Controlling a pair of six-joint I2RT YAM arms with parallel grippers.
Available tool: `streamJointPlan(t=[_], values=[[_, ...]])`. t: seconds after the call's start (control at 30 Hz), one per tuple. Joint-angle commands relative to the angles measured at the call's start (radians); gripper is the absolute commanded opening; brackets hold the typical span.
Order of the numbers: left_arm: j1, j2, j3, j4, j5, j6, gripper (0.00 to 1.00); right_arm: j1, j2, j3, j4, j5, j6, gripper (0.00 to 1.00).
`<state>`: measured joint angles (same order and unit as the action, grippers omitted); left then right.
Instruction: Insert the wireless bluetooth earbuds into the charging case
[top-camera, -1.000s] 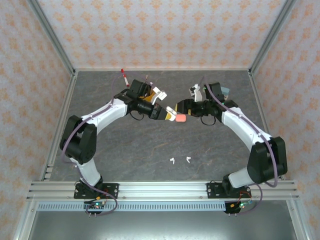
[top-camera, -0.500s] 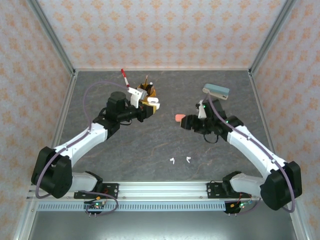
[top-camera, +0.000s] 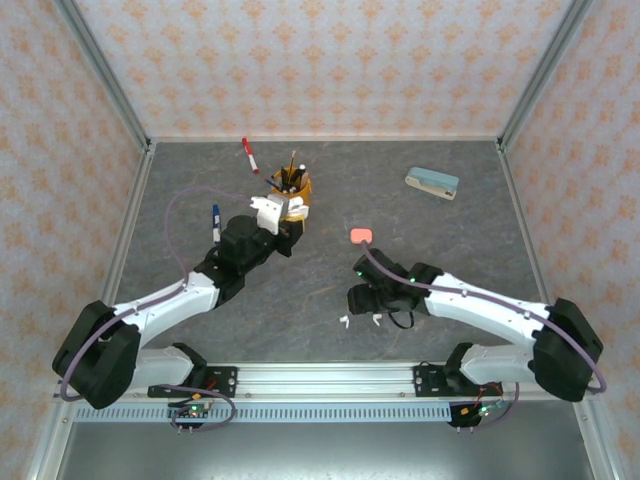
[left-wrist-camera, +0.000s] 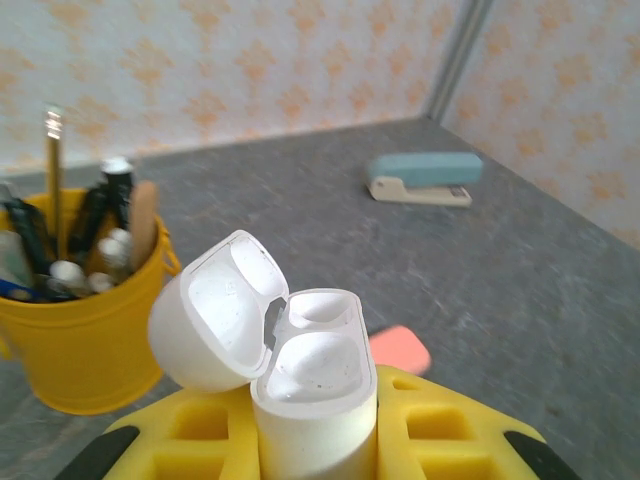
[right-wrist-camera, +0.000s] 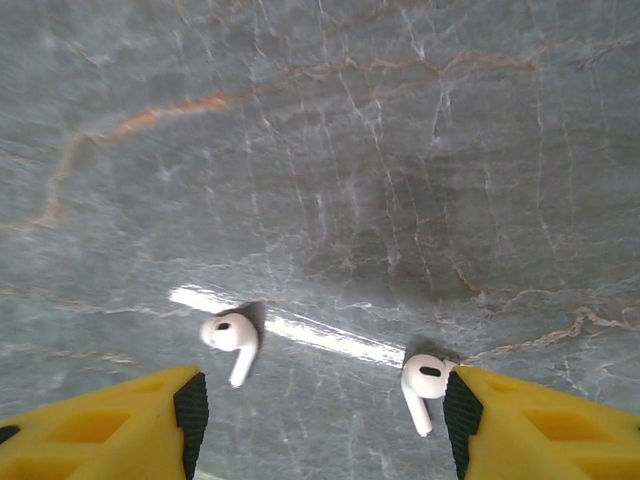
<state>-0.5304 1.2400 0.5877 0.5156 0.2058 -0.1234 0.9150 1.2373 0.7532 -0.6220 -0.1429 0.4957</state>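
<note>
Overhead, two robot arms reach across a grey marbled bench (top-camera: 320, 270). The left gripper (top-camera: 272, 218) is raised beside a yellow pen cup (top-camera: 292, 186). Its yellow fingers (left-wrist-camera: 180, 440) pinch a white charging case (left-wrist-camera: 318, 385) that stands upright with its lid (left-wrist-camera: 215, 312) hinged open to the left; both wells inside look empty.

The right gripper (right-wrist-camera: 320, 415) is low over the near middle of the bench, its fingers (right-wrist-camera: 110, 420) spread wide. Two white earbuds (right-wrist-camera: 232, 342) lie on the bench between them, well apart from each other. The left earbud sits just above the left finger. The right earbud (right-wrist-camera: 424, 386) lies just beside the black pad of the right finger; I cannot tell whether it touches.

A small salmon-pink case (top-camera: 361, 236) lies on the bench between the arms, farther back. A teal stapler (top-camera: 432, 182) rests at the far right. A red marker (top-camera: 248, 155) lies behind the cup, and a blue pen (top-camera: 215, 220) lies to its left.
</note>
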Motion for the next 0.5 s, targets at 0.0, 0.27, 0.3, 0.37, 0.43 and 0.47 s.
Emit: streamJointPlan(t=[0.0, 0.27, 0.3, 0.37, 0.43, 0.47], values=[[-0.008, -0.043, -0.032, 0.113, -0.14, -0.008, 0.0, 0.066, 0.072, 0.022, -0.004, 0.142, 0.039, 0.65], [-0.006, -0.09, -0.08, 0.167, -0.167, -0.022, 0.0, 0.212, 0.309, 0.157, -0.036, 0.261, 0.058, 0.63], [-0.008, -0.095, -0.093, 0.188, -0.179, -0.021, 0.0, 0.225, 0.333, 0.172, -0.045, 0.269, 0.059, 0.63], [-0.006, -0.104, -0.104, 0.193, -0.2, -0.018, 0.0, 0.252, 0.371, 0.203, -0.054, 0.283, 0.062, 0.63], [-0.006, -0.111, -0.11, 0.185, -0.217, -0.016, 0.0, 0.266, 0.395, 0.221, -0.05, 0.282, 0.064, 0.63], [-0.006, -0.114, -0.117, 0.19, -0.226, -0.017, 0.0, 0.271, 0.407, 0.227, -0.046, 0.28, 0.065, 0.62]])
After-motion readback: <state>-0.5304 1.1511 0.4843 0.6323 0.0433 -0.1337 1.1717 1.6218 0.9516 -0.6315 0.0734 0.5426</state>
